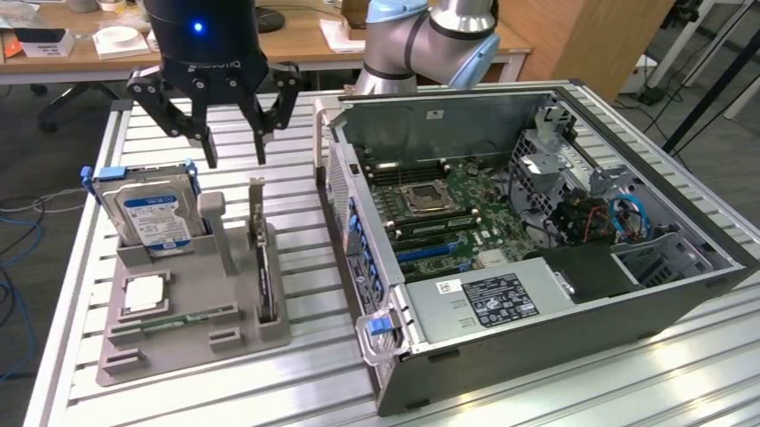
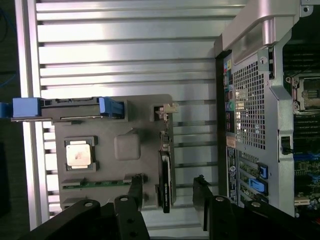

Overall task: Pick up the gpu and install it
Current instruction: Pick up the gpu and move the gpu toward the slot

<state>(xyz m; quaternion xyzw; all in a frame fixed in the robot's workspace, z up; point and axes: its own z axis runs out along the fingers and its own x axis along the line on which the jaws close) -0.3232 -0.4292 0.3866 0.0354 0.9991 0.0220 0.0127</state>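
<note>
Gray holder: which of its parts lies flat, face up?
The square silver chip, flat in its pocket; the hard drive and the gpu stand on edge.

wooden desk (image 1: pixel 303 49) behind, wooden cabinet (image 1: pixel 594 36), grey floor (image 1: pixel 718 133), blue cables (image 1: pixel 17 227)

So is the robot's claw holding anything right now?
Nothing is held. The gripper hangs open over the gray tray, and the gpu stands on edge in its slot there.

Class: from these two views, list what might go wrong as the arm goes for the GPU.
1. The gpu stands edge-on in the grey holder; the open tool could miss the thin card or strike the holder.
2. The computer case wall rises close beside it, so a lifted card might clip it.
</note>
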